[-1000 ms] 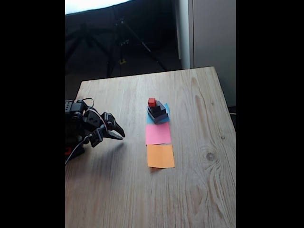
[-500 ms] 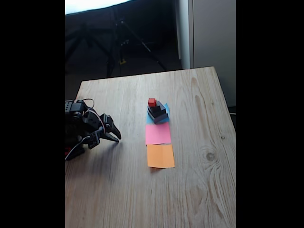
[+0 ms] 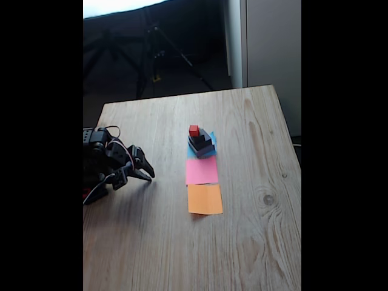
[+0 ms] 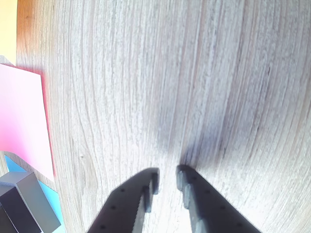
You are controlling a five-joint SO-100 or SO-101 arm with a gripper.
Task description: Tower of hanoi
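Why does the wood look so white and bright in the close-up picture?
In the wrist view strong light washes the table pale, the pink paper glares, and the fingers cast a soft dark shadow ahead. In the fixed view the wood is warmer, the room behind dark, the picture slightly blurry.

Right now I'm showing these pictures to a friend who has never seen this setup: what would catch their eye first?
Probably the little stepped tower at mid-table in the fixed view, capped by a red cube and standing on a blue paper square. Next, the pink paper square and orange paper square lined up in front of it. At the left edge crouches the black gripper, its fingers narrowly parted and holding nothing.
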